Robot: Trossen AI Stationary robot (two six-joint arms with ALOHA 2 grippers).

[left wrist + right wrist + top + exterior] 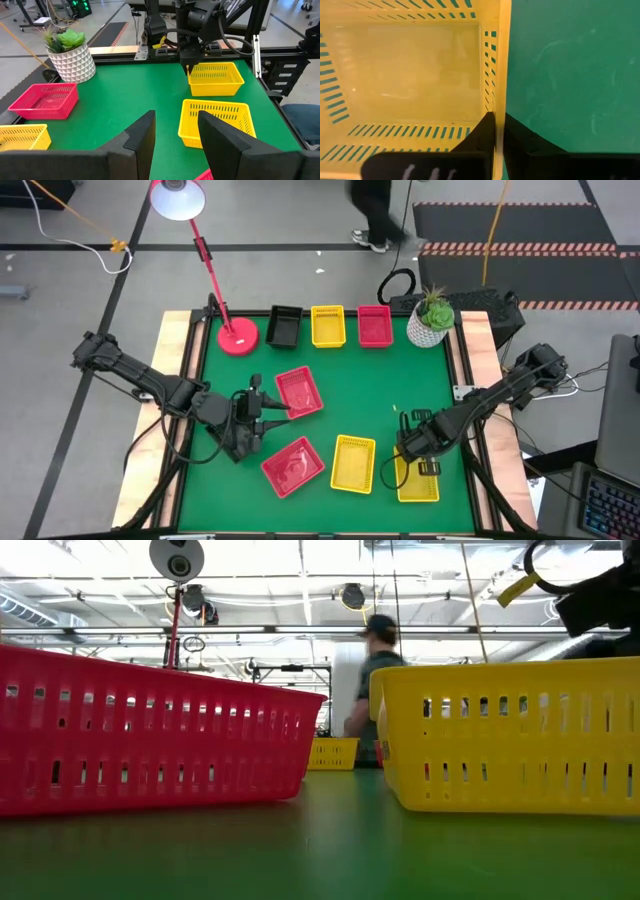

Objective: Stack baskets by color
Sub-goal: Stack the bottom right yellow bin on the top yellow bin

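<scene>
At the bottom right of the high view, the right hand is clamped on the side wall of a yellow basket lying at the near right corner of the green surface; the right wrist view shows one finger inside that wall and one outside, pinched tight on it. Just left of it lies a second yellow basket, and left again a red-pink basket near the bottom centre. The left hand, at centre left, stands partly open and holds nothing, its tips just beside another red-pink basket, which lies tilted. Along the upper edge of the surface sit a round red lamp base, then in a row a black basket, a yellow one and a red-pink one, with a white plant pot at their right. Beyond the surface, at the top of the frame, a person is on the floor.
</scene>
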